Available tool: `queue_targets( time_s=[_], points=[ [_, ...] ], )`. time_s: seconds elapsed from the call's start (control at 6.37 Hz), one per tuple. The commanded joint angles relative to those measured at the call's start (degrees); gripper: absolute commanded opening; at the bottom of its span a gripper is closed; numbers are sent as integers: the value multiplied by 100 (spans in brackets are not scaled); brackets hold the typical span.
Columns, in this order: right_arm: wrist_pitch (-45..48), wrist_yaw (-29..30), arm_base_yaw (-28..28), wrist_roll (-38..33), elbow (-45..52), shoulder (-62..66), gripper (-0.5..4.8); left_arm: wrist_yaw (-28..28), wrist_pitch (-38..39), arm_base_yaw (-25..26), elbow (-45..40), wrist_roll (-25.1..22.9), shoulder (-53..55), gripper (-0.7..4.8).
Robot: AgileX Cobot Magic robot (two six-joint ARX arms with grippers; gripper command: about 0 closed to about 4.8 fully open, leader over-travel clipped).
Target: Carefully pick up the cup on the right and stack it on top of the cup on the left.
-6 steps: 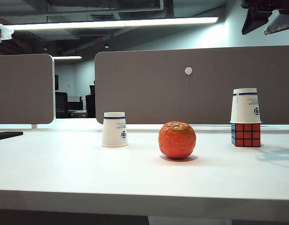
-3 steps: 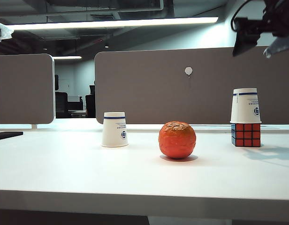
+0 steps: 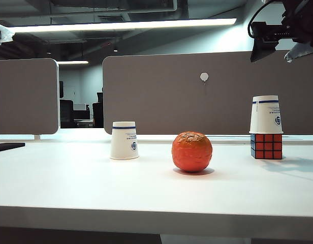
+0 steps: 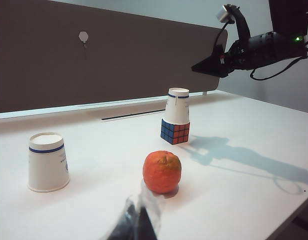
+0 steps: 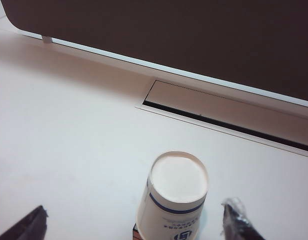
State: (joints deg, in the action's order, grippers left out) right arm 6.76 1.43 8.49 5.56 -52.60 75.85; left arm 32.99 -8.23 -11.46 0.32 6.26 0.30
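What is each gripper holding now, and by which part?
Nothing. The right gripper hangs open above the right cup, not touching it. The left gripper is empty, away from both cups.

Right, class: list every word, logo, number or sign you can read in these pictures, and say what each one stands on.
None can be read.
White paper cup on the left: small blue logo, lines of print too small to read.
White paper cup on the right, on the multicoloured puzzle cube: same blue logo and print, blurred.
Round orange fruit: no text.
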Motion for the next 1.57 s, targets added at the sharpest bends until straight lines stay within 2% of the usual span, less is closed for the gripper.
queue_targets(
  time_s=[0.16, 1.1, 1.41, 1.57],
  points=[
    [391, -39, -92, 70, -24, 291, 479, 24, -173, -2, 17, 17, 0, -5],
    [680, -28, -330, 70, -26, 629, 479, 24, -175, -2, 17, 17, 0, -5],
    [706, 24, -328, 68, -26, 769, 366, 22, -177, -2, 17, 15, 0, -5],
    [704, 24, -328, 66, -26, 772, 360, 22, -177, 0, 17, 15, 0, -5]
  ],
)
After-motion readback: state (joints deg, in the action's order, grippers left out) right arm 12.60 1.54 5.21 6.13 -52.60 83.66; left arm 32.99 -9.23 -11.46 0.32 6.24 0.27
